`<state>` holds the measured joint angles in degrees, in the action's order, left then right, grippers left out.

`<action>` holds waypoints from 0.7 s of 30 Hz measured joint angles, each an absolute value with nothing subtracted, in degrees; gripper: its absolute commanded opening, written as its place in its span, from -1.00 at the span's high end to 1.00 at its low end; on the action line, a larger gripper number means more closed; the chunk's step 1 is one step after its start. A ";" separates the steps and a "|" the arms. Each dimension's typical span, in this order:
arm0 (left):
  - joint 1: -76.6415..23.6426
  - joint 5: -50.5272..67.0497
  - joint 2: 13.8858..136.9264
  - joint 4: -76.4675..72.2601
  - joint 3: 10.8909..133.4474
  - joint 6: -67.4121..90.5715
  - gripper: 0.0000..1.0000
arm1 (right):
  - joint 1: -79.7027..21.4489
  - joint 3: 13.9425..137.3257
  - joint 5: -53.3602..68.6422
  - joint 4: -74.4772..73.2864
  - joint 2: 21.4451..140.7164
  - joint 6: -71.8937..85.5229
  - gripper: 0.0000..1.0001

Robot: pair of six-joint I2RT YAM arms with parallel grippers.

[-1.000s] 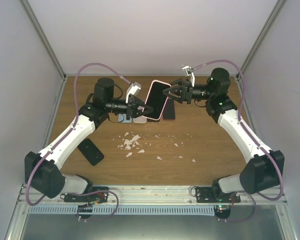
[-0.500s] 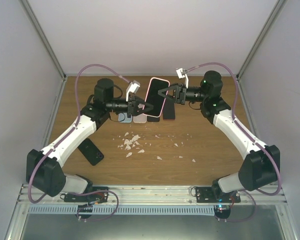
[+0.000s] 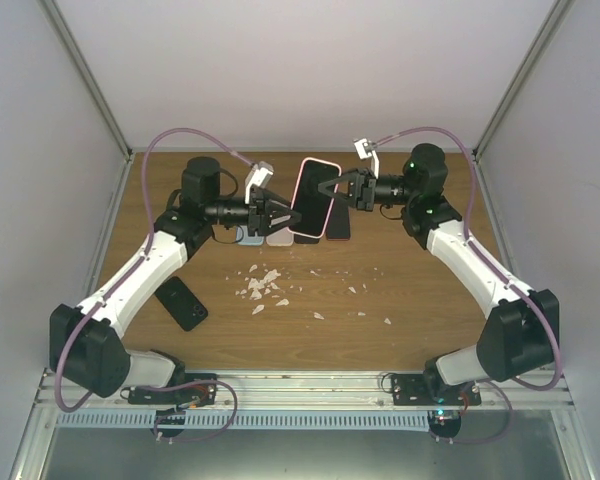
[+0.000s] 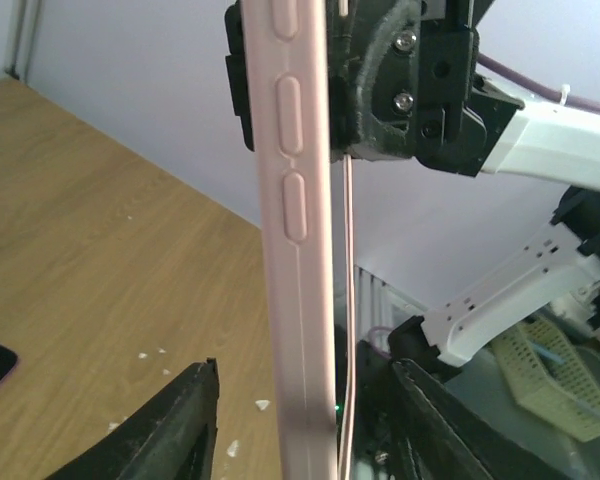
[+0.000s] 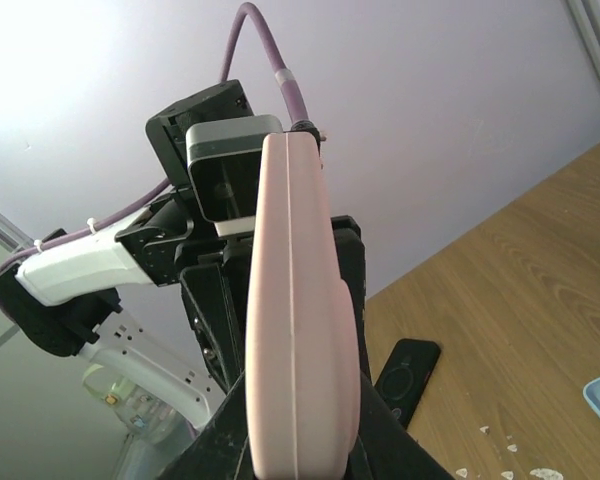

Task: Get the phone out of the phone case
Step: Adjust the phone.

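Phone case (image 3: 313, 198), pink-rimmed and dark-faced, hangs upright in mid-air over the far half of the counter (image 3: 430, 290), beyond a black handset (image 3: 183, 302) and white scraps (image 3: 263, 284), with the left gripper (image 3: 278, 212) jaws spread clear of its edge and the right gripper (image 3: 330, 190) jaws clamped on it.

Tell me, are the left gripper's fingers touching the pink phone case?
Apart. In the left wrist view the pink phone case stands between the open fingers of the left gripper, with a clear gap on each side.
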<state>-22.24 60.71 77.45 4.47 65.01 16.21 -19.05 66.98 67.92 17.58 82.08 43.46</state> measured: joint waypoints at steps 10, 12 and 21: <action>-21.21 60.99 73.60 12.12 64.05 7.62 -0.04 | -17.10 65.28 69.93 22.39 80.31 47.35 0.99; -21.21 60.77 73.25 12.78 63.55 6.94 -0.03 | -16.99 65.28 70.30 23.38 79.90 47.90 0.99; -21.23 59.57 73.28 13.58 63.40 6.44 0.04 | -16.84 64.79 70.74 25.23 79.61 49.15 0.99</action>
